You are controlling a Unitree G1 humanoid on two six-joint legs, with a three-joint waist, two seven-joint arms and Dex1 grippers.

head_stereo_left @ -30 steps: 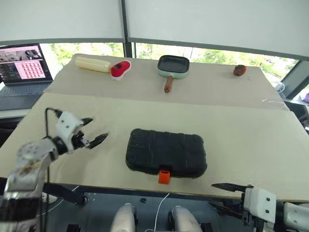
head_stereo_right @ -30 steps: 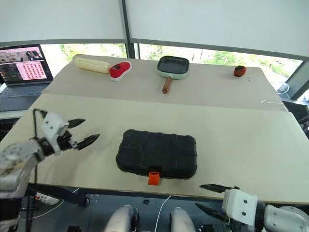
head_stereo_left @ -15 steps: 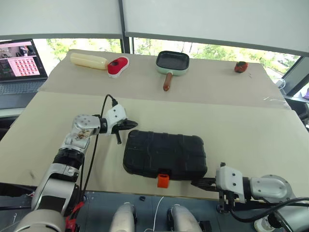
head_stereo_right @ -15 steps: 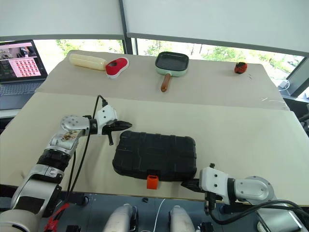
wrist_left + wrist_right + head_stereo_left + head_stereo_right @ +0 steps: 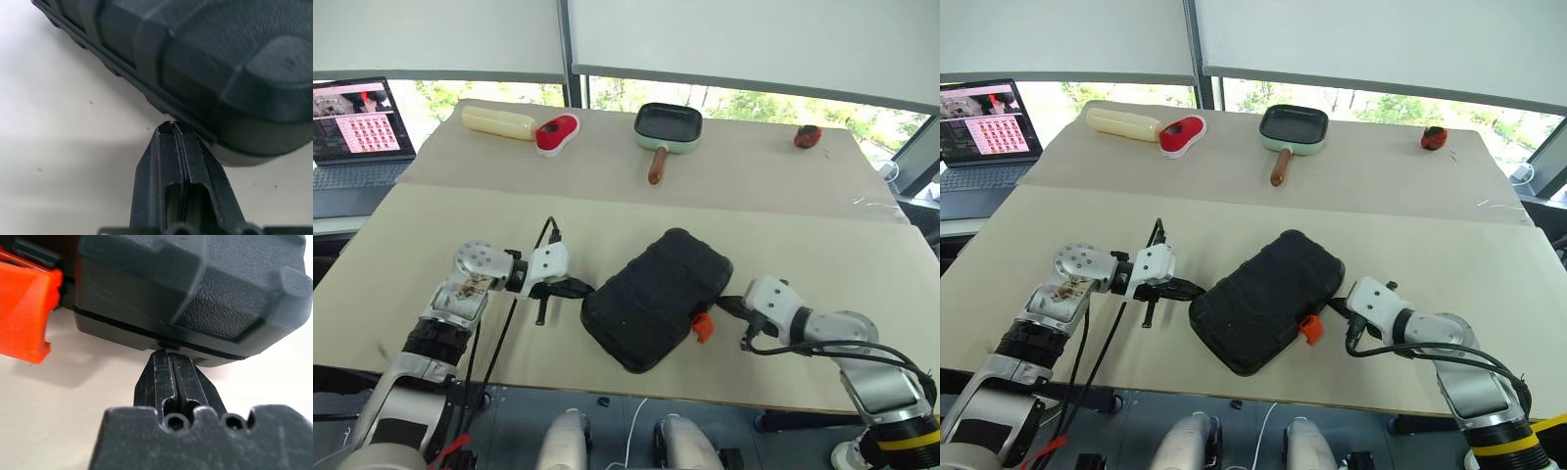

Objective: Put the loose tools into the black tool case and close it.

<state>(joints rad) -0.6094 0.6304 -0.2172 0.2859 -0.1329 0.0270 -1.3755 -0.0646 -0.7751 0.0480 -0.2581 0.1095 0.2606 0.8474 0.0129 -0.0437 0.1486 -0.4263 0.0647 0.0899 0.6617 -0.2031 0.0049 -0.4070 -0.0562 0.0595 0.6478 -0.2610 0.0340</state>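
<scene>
The black tool case [image 5: 658, 297] lies closed near the front edge of the table [image 5: 822, 264], its long axis running diagonally from front-left to back-right, orange latch [image 5: 703, 326] facing front-right. Left gripper [image 5: 579, 288], fingers pressed together and holding nothing, touches the case's left corner. Right gripper [image 5: 172, 363], likewise clenched and empty, pushes against the edge just beside the latch. Both arms are equally near; the case sits between them.
</scene>
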